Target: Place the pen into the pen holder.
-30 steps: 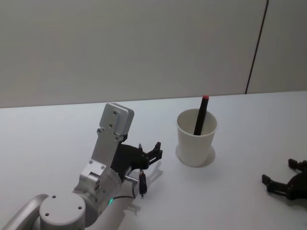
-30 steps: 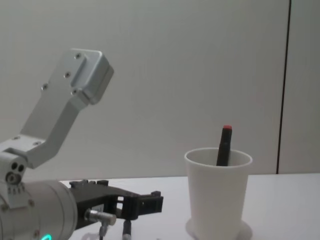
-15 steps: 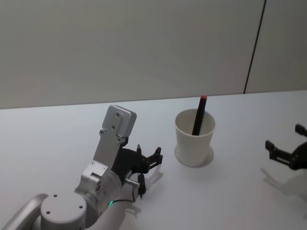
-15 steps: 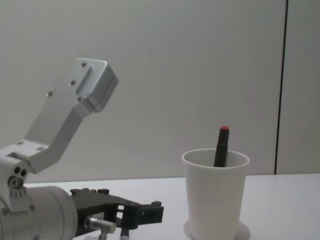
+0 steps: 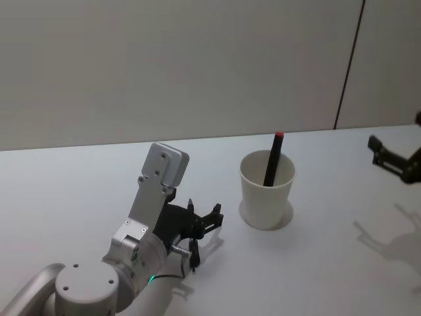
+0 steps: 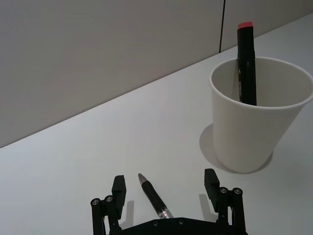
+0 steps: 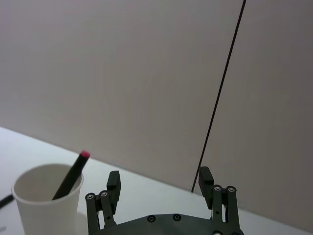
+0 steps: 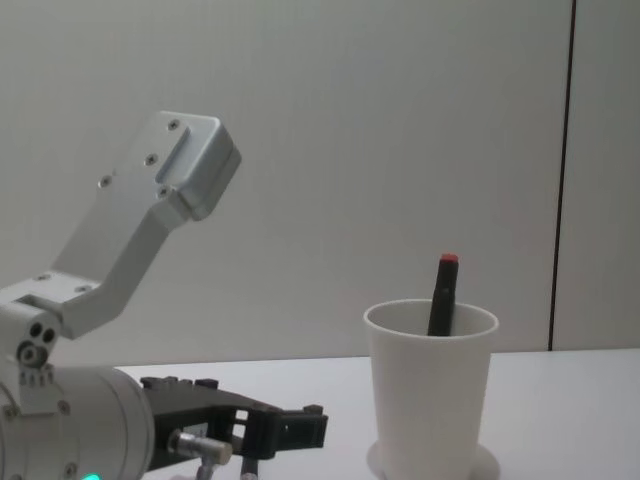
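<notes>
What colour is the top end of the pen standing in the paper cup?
Red, above a black body; the pen shows best in the left wrist view.

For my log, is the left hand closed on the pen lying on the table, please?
No, the left hand stands open, and the pen lies free on the table in the gap.

Bare table (image 5: 329, 263) all round the pen holder (image 5: 266, 197); a marker (image 5: 273, 158) leaning inside.

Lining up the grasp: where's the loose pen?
In the left wrist view the loose pen lies flat on the table between the open fingers of the left gripper, left of the pen holder.
</notes>
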Controlling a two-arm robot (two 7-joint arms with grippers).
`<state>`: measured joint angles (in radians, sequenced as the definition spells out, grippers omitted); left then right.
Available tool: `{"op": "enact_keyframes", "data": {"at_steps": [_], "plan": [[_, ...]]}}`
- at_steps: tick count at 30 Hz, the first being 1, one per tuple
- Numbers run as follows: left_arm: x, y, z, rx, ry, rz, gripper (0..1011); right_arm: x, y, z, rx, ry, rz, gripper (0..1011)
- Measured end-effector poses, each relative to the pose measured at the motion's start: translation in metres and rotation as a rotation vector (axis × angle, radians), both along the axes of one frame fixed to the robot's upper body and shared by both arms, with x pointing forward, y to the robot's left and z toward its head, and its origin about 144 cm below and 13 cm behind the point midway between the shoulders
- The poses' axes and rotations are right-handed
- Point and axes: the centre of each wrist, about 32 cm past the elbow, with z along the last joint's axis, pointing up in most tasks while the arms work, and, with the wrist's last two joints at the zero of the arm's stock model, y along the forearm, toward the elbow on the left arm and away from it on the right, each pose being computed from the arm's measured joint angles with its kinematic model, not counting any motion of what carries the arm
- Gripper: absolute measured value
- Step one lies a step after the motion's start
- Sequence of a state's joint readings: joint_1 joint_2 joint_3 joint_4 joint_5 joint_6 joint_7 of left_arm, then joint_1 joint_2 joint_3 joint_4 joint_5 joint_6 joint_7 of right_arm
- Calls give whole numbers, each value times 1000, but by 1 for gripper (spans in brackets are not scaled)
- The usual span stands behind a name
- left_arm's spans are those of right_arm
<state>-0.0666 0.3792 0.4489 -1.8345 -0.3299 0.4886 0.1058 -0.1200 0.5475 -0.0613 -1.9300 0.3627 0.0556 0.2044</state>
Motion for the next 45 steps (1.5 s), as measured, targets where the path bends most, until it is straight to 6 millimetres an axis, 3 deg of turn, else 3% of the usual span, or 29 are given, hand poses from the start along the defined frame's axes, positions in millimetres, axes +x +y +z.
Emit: {"op": "enact_keyframes", "data": {"at_steps": [16, 45], "plan": [[-3, 0, -3, -6, 45, 10, 1001, 7, 13, 28, 47, -169, 5, 1004], [-3, 2, -17, 15, 82, -5, 1001, 4, 14, 30, 69, -183, 4, 1004]]}}
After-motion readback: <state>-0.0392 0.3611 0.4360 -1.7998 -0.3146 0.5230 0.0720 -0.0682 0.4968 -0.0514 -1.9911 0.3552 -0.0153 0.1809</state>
